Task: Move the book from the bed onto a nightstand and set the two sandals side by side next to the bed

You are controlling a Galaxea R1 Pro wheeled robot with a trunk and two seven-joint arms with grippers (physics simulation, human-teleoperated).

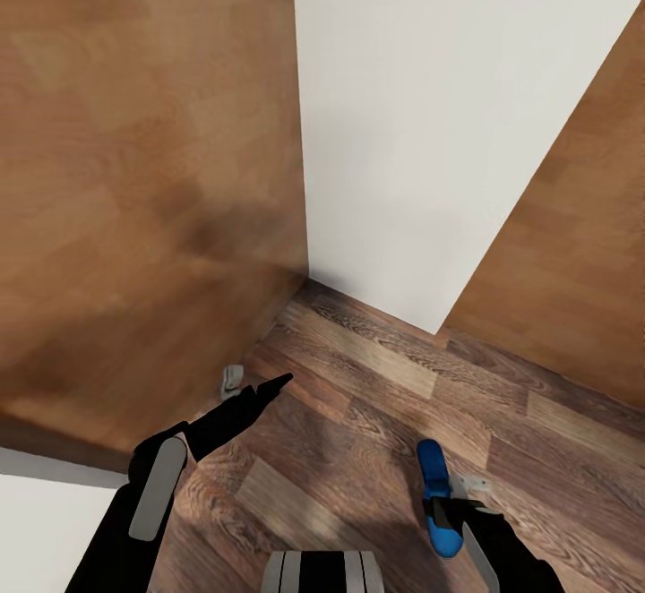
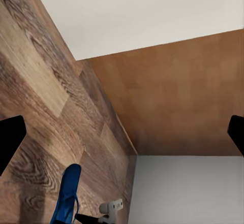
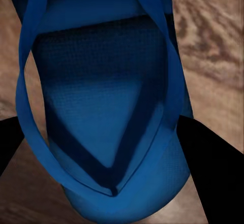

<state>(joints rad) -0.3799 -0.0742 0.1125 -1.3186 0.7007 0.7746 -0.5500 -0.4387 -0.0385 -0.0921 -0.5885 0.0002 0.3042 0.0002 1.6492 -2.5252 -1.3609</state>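
One bright blue sandal [image 1: 434, 478] hangs low over the wood-plank floor at the lower right of the head view. My right gripper [image 1: 445, 514] is shut on its near end. In the right wrist view the sandal [image 3: 101, 107] sits between the two black fingers [image 3: 213, 173], sole and straps facing the camera. My left gripper [image 1: 269, 391] is open over the floor, to the left of the sandal. Its wrist view shows the fingers [image 2: 10, 142] spread wide, with the sandal [image 2: 66, 193] off to one side. The book, the bed and the nightstand are out of view.
A tall brown wooden panel [image 1: 143, 172] meets a white wall [image 1: 421, 127] in a corner just ahead. Another brown panel [image 1: 573, 253] stands at the right. Wood-plank floor [image 1: 376, 396] lies between them.
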